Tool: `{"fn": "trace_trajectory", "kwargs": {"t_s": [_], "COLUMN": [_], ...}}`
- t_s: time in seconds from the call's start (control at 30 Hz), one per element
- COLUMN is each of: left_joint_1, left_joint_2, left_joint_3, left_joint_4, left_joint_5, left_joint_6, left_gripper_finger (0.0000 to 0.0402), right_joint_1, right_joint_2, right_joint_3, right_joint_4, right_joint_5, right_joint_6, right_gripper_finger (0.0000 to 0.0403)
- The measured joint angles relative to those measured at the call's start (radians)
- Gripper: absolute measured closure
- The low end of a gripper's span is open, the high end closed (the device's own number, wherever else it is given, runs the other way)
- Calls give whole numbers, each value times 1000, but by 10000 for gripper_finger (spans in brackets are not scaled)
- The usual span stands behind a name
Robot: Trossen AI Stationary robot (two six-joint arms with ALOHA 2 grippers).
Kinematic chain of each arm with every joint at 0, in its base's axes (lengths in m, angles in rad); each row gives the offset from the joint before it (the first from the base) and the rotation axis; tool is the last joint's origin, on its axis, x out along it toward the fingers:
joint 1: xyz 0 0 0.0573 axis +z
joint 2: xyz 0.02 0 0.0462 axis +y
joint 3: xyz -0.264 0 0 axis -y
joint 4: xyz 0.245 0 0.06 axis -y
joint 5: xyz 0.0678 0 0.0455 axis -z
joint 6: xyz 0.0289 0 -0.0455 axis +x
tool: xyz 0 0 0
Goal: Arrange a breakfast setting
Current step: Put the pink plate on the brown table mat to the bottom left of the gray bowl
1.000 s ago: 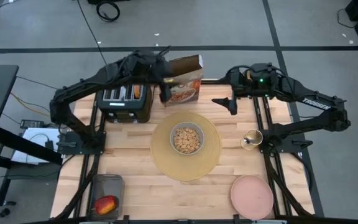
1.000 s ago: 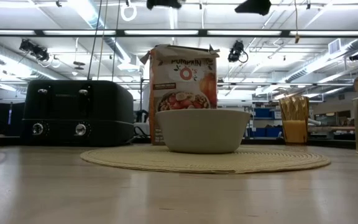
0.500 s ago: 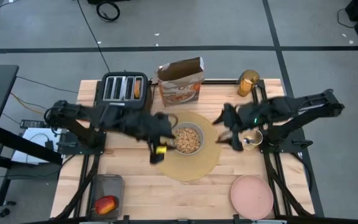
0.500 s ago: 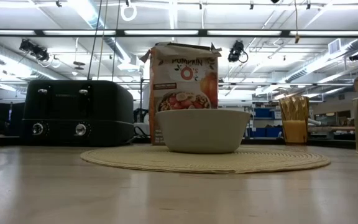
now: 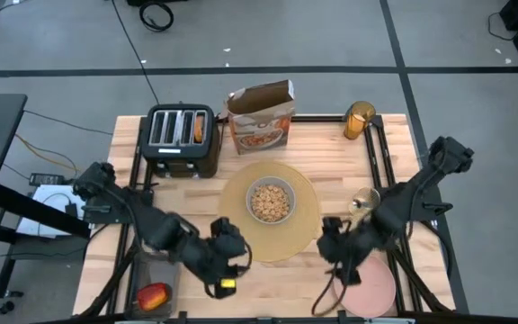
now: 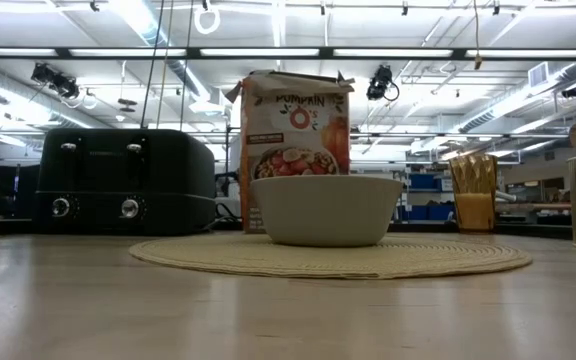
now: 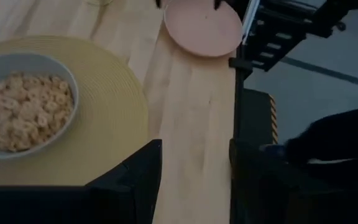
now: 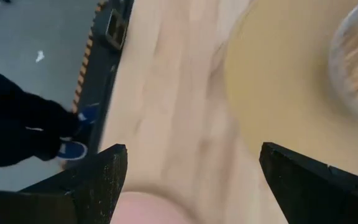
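Observation:
The grey bowl [image 5: 270, 200] of cereal stands on the round tan placemat [image 5: 304, 229] at mid-table; both also show in the low view [image 6: 326, 208]. The pink plate [image 5: 371, 290] lies at the near right. The amber glass [image 5: 359, 119] stands at the far right. The spoon [image 5: 363, 202] rests in a small round holder. The apple [image 5: 154, 295] lies in a dark tray at the near left. The bread round [image 5: 199, 131] sticks out of a toaster slot. My left gripper [image 5: 234, 255] is open and empty near the placemat's near left edge. My right gripper [image 5: 333, 245] is open and empty, between placemat and plate.
A black toaster [image 5: 180, 139] and an open cereal box [image 5: 261, 117] stand along the far edge. In the wrist views a person's dark leg and blue shoe [image 8: 73, 149] show on the floor by the table's near edge. Bare wood lies between the grippers.
Both arms have swung fast from the table's far side toward its near edge. My left gripper has left the cereal box and passed the bowl's left side. My right gripper has passed the bowl's right side to the pink plate. The box stands where it was.

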Motion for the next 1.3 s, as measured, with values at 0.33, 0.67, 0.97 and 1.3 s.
{"fn": "trace_trajectory", "kwargs": {"t_s": [0.33, 0.67, 0.97, 1.3], "left_joint_1": [-11, 5, -21, -74], "left_joint_2": [140, 220, 218, 218], "left_joint_3": [0, 0, 0, 0], "left_joint_4": [79, 303, 297, 261], "left_joint_5": [-45, -48, -39, -38], "left_joint_6": [-99, -94, -40, 47], "left_gripper_finger": [210, 210, 210, 210], "right_joint_1": [128, 173, 167, 163], "right_joint_2": [219, 437, 512, 511], "right_joint_3": [0, 0, 1, 28], "right_joint_4": [-12, 12, 73, 61], "right_joint_5": [-111, -220, -251, -254], "right_joint_6": [840, 1280, 1350, 1393], "right_gripper_finger": [54, 130, 224, 368]}}
